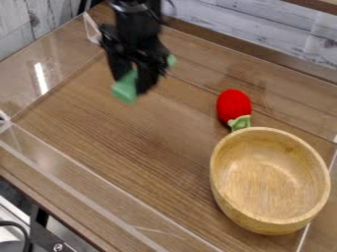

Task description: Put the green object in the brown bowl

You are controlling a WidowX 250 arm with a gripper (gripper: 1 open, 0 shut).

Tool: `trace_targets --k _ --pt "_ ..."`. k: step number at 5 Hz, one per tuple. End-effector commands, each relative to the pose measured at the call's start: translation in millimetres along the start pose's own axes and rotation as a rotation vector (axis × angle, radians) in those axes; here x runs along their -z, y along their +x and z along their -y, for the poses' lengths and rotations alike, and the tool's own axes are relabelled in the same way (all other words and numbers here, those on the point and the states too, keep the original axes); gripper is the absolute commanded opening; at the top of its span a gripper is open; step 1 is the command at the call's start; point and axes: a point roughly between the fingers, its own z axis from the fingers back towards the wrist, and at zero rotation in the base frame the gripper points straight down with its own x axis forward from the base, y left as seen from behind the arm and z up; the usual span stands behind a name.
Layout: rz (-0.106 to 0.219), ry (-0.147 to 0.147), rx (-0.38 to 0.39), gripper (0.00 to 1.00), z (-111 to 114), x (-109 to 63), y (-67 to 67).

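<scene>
Gripper pinches the green object, held clear above the table. Block sits between the jaws. Brown bowl well apart.

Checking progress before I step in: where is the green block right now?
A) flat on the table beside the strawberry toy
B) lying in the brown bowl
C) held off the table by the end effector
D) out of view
C: the end effector grips the green block above the tabletop, left of the empty brown bowl.

Lab test cell: wood-grain bench enclosed by clear acrylic walls; whitewashed plank backdrop along top of frame; robot arm mounted upper left.
</scene>
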Motion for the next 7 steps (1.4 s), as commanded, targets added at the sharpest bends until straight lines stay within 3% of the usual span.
trace_targets --k 1,2,4,7 --pt "0.044 0.040 -0.080 0.00 -43 -12.0 18.4" --pt "0.042 0.056 -0.132 0.00 -80 -5.3 27.3" --pt "0.071 0.054 -0.091 0.00 -121 37.5 51.3" --pt "0.097 0.035 -0.051 0.00 -145 55.8 83.9"
